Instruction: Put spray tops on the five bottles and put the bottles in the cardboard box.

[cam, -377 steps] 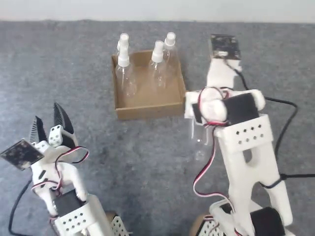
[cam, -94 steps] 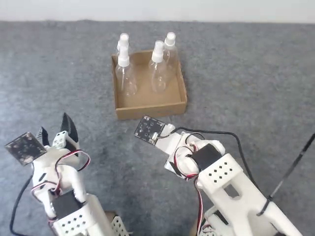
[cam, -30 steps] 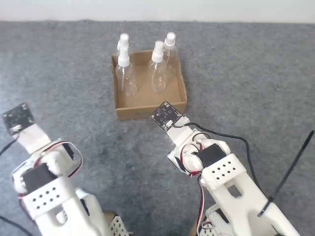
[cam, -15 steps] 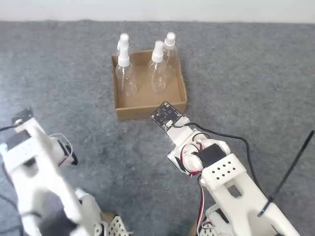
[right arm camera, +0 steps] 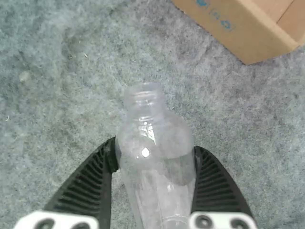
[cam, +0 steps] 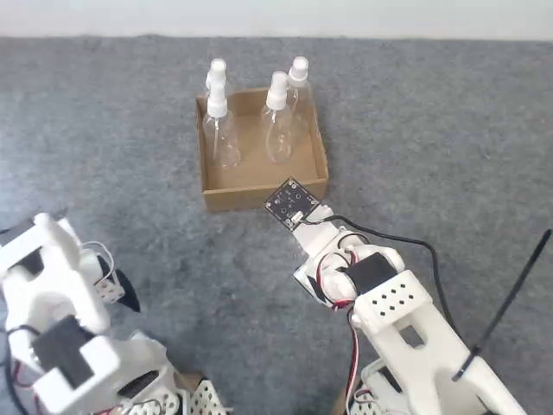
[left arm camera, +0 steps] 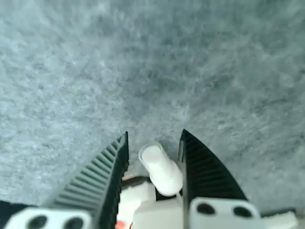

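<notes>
Progress is four of five: four capped bottles (cam: 221, 130) stand in the cardboard box (cam: 259, 197), upper centre of the high view. The right gripper (right arm camera: 155, 147) is clamped on the fifth bottle (right arm camera: 153, 138), its neck bare, near the box. The left gripper (left arm camera: 154, 134) is open around a spray top (left arm camera: 160, 170). Capping and boxing remain.

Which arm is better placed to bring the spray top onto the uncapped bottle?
Left. The left claw has the white spray top between its open fingers. The right claw is shut on the uncapped bottle, beside the cardboard box, so it probably should just hold it steady.
</notes>
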Action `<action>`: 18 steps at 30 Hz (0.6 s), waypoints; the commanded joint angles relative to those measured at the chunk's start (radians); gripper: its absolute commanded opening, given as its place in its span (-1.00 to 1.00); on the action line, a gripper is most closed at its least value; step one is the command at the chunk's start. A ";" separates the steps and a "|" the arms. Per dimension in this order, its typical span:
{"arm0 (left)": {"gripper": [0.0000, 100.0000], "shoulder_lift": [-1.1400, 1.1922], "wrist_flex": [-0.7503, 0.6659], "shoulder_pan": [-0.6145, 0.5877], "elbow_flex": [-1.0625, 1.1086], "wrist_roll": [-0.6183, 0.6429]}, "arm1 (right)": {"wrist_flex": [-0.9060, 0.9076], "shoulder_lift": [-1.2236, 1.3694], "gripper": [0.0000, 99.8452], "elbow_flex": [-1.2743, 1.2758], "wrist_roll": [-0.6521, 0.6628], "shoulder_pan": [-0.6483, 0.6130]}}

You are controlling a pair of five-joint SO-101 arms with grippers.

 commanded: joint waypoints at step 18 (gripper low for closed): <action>-0.68 0.376 0.121 0.002 -0.170 -0.187 | -0.025 -0.010 -0.85 -0.014 0.000 0.041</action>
